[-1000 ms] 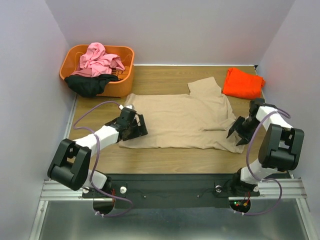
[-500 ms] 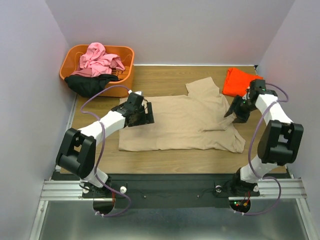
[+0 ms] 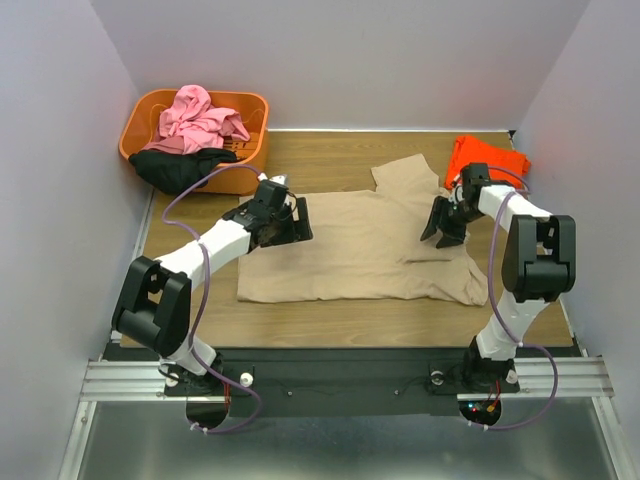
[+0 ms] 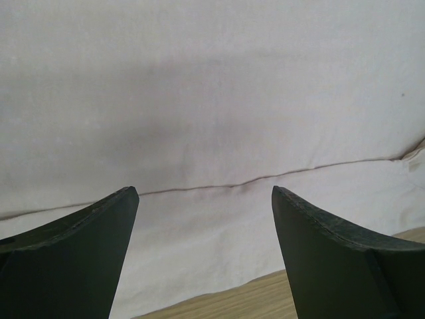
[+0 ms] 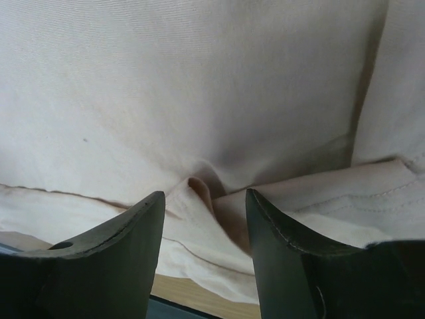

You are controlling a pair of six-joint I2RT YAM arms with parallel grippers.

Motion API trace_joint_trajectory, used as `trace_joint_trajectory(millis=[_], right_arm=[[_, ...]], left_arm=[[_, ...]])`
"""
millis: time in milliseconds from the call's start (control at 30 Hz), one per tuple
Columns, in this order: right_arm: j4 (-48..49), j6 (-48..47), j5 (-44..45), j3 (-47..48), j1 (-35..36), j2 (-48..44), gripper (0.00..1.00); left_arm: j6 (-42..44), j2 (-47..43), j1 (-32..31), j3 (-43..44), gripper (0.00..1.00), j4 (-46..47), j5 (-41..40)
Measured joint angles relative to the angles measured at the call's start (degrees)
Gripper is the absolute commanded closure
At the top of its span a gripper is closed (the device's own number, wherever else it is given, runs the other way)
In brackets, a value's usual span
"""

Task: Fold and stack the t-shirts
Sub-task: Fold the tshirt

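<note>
The left gripper (image 3: 292, 222) hangs raised over the far-left corner of the tan t-shirt (image 3: 360, 245) with its jaws spread. In the left wrist view the two dark fingers (image 4: 80, 259) stand well apart, and there is only flat cloth and a thin seam line between them, nothing pinched. Across the shirt, the right gripper (image 3: 440, 228) sits down on the right part of the same garment. Its jaws are parted too, though less widely. In its own camera the fingertips (image 5: 119, 246) stand either side of a small raised pucker of fabric, with folded layers of the shirt bunched just beyond - I can't see that they press on it. The tan shirt lies spread across the middle of the wooden table (image 3: 330, 155), mostly smooth, with one flap jutting toward the far side and a doubled-over layer near its right edge. Just beyond the right arm, in the far-right corner of the table, the orange-red t-shirt (image 3: 495, 162) lies as a compact bundle, close to the tan one but apart from it. In the far-left corner stands an orange basket (image 3: 255, 115) - a pink t-shirt (image 3: 200, 115) is heaped inside it, and a black t-shirt (image 3: 180, 168) is draped over its near rim and hangs down the outside.
</note>
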Motion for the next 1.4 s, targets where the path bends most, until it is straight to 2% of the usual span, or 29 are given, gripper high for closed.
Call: trace_joint_trajectory(millis=[100, 400, 733, 833, 1200, 1300, 1333, 1400], right_arm=[[0.4, -1.0, -0.1, -0.1, 0.0, 0.7, 0.46], [1.6, -2.3, -1.3, -0.8, 2.1, 1.3, 0.64], [2.1, -2.3, -2.6, -0.8, 3.8, 2.6, 0.95], [2.0, -2.3, -2.8, -0.5, 3.8, 3.7, 1.00], [1.7, -2.4, -4.6, 13.5, 6.8, 12.9, 0.95], [1.4, -2.6, -5.3, 16.6, 8.0, 15.7, 0.86], [1.2, -2.7, -5.4, 17.2, 8.2, 16.1, 0.74], [1.1, -2.8, -5.4, 18.2, 8.5, 16.5, 0.61]], left_arm=[[-0.4, -0.8, 0.0, -1.0, 0.06, 0.0, 0.0], [-0.9, -1.0, 0.0, -1.1, 0.07, 0.0, 0.0], [-1.4, -1.1, 0.0, -2.3, 0.07, 0.2, 0.0], [-1.6, -1.3, 0.0, -2.8, 0.07, 0.2, 0.0], [-1.8, -1.6, 0.0, -2.9, 0.07, 0.2, 0.0], [-1.9, -1.7, 0.0, -3.0, 0.07, 0.2, 0.0], [-1.9, -1.8, 0.0, -3.1, 0.07, 0.2, 0.0], [-2.0, -2.1, 0.0, -3.5, 0.07, 0.2, 0.0]])
